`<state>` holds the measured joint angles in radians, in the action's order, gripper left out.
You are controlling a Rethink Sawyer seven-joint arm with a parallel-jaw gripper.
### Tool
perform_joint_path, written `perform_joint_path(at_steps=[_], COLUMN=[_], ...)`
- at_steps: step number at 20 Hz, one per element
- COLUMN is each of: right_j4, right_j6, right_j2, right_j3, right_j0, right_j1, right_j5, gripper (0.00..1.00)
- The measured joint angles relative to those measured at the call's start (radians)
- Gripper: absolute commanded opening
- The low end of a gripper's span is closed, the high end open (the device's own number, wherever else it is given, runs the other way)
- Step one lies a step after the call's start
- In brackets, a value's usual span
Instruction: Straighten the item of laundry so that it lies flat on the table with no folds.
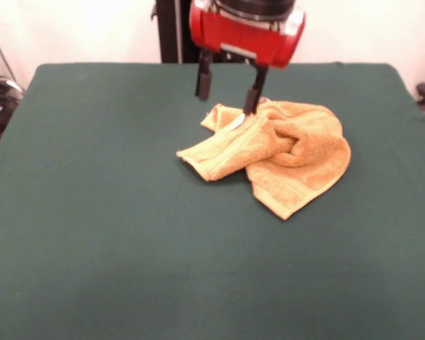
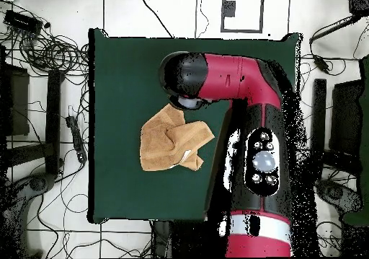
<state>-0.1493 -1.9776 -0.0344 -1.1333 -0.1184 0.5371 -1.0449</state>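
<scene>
The item of laundry (image 1: 287, 152), a golden-orange towel, lies crumpled in thick folds right of centre on the green table (image 1: 127, 248). One folded flap (image 1: 219, 156) sticks out to the left, and a small white label (image 1: 237, 122) shows at its far edge. My gripper (image 1: 226, 103) hangs open high above the towel's near side. Neither finger (image 1: 253, 95) touches the cloth. In the overhead view the towel (image 2: 169, 144) lies bunched beside the arm's wrist (image 2: 189, 79), which hides the fingers.
The red arm (image 2: 252, 126) covers the table's right part (image 2: 122, 76) in the overhead view. Cables and dark equipment (image 2: 43, 54) lie on the floor around the table. A black column (image 1: 171, 32) stands behind the far edge.
</scene>
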Motion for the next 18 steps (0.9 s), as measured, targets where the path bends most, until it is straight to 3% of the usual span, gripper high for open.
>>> perform_joint_path(at_steps=[10, 18], right_j4=[0.088, 0.102], right_j6=[0.0, 0.0], right_j2=[0.0, 0.001], right_j3=[0.024, 0.15], right_j0=[0.033, 0.033], right_j1=[-0.095, -0.219], right_j5=[0.005, 0.005], gripper=[1.0, 1.0])
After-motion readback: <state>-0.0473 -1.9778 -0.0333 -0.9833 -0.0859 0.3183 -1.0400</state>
